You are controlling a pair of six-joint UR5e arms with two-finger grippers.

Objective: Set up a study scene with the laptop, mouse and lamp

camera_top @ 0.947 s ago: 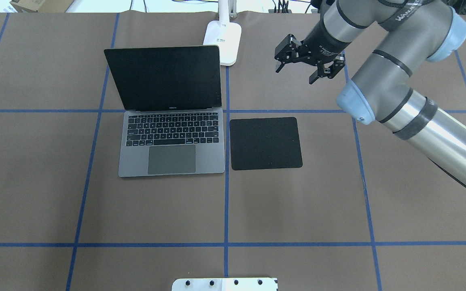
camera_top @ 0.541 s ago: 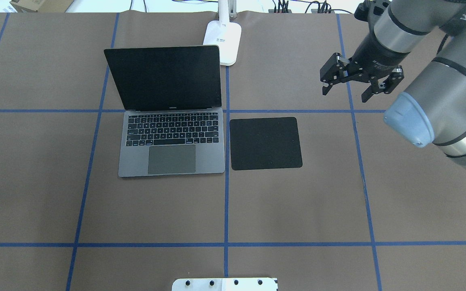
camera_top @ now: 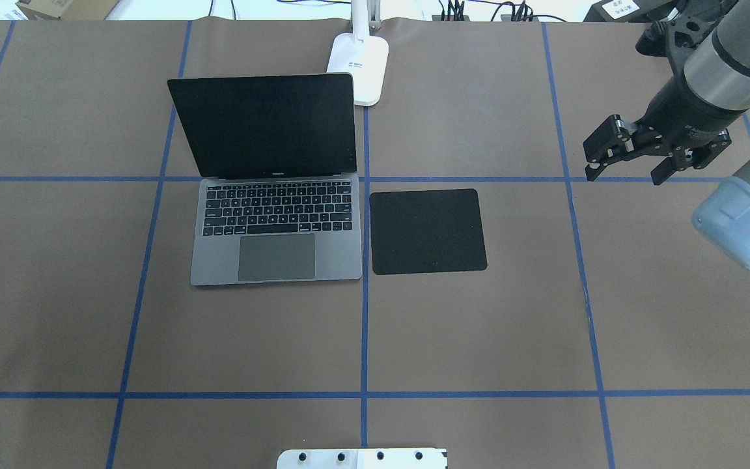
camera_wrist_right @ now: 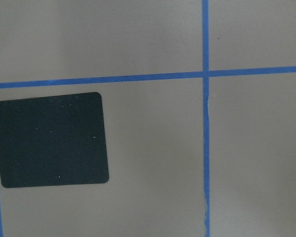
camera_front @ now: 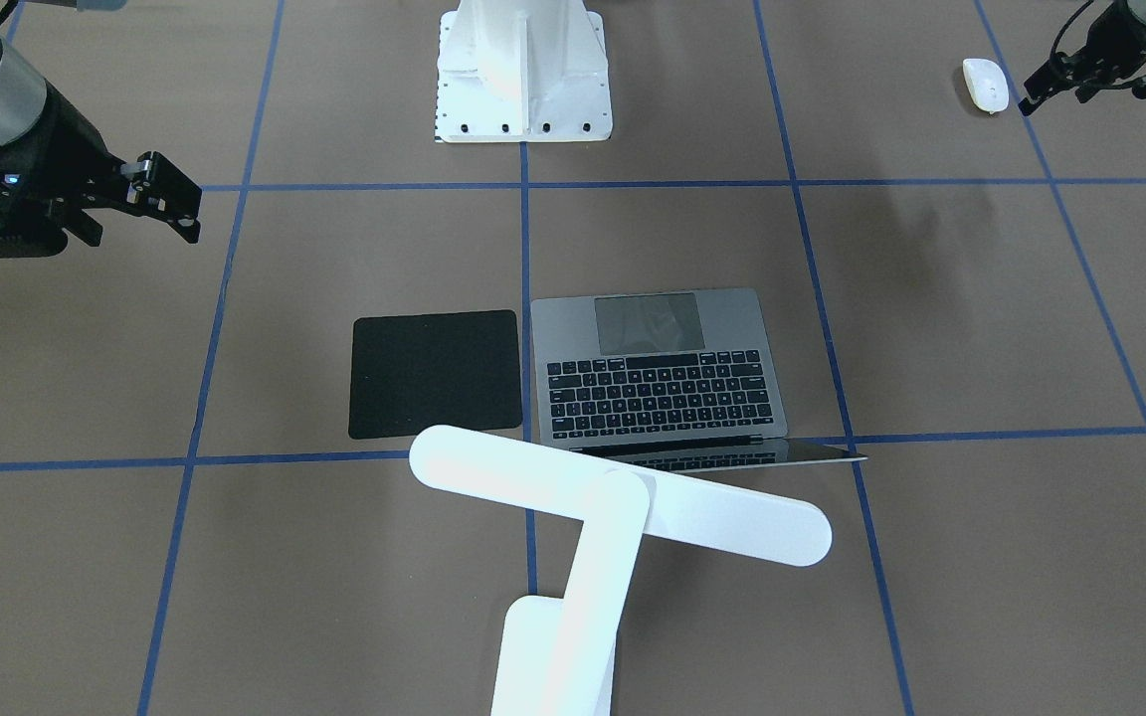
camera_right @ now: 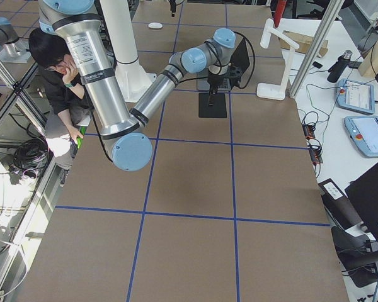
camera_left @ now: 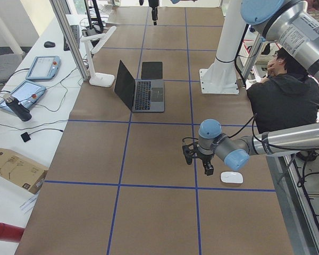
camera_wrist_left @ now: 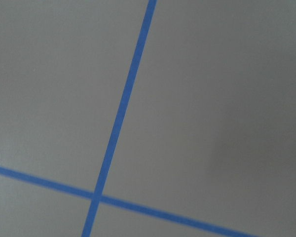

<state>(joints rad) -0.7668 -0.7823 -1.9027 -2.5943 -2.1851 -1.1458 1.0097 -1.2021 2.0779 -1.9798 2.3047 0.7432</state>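
Count: one laptop (camera_top: 277, 221), one mouse (camera_front: 985, 85), one lamp (camera_top: 359, 65), one black square pad (camera_top: 427, 231), two grippers, one white bolted pedestal (camera_front: 523, 89), one person (camera_left: 282, 101) in a dark top sitting behind the robot.

Laptop is lying open mid-table, keyboard facing the robot and dark screen standing up. Black square pad is lying flat just beside it, on the robot's right, with a blue tape line running between the two. Lamp base is standing just behind the screen's far side, at the table's far edge, and in the front-facing view the bar head is crossing over the top of the lid.

Mouse is sitting alone on the robot's left side of the table, well apart from the laptop.

Left gripper (camera_front: 1090, 89) is hovering just beside the mouse without touching it, fingers spread, gripping nothing.

Right gripper (camera_top: 624, 176) is hanging over bare brown table on the robot's right, well apart from the pad, fingers wide apart, nothing between them. Its wrist camera is looking down on the pad and crossing tape lines
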